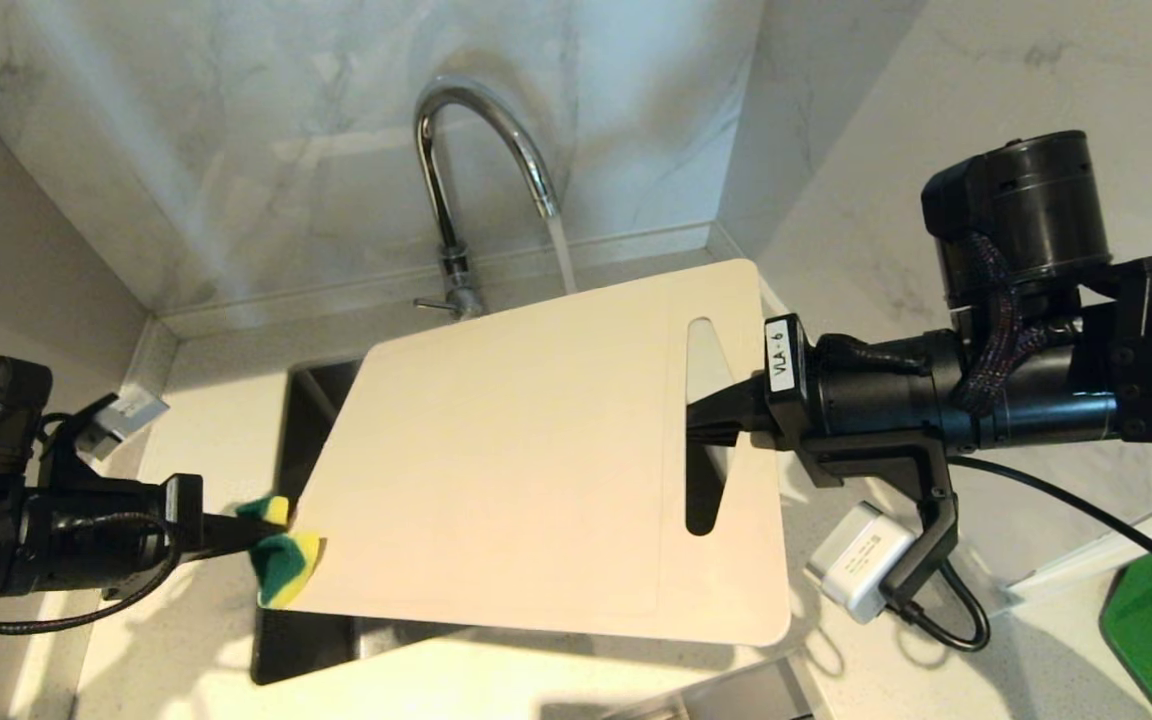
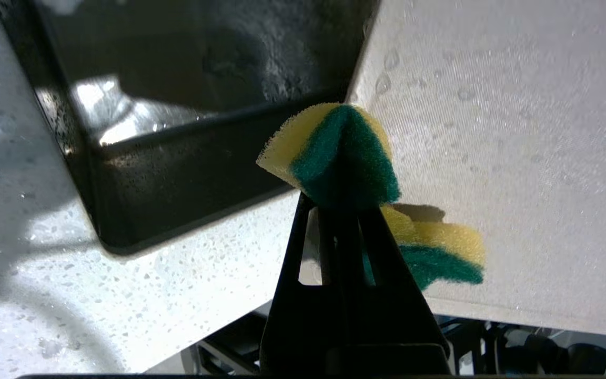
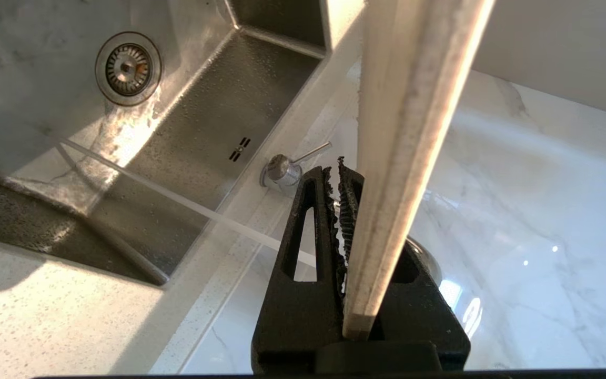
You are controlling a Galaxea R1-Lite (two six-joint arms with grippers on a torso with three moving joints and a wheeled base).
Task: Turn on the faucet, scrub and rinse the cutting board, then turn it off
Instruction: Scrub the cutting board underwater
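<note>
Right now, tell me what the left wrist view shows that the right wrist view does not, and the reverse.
Only the left wrist view shows the green and yellow sponge pinched in the left tool, resting at the wet face of the cutting board. Only the right wrist view shows the sink drain, the running stream of water, the faucet base with its lever, and the right tool clamped on the board's edge. Both show the board, the sink and the speckled counter.

White label (image 1: 783, 357) on right arm's wrist reads "VLA-6"; adapter's print unreadable.
</note>
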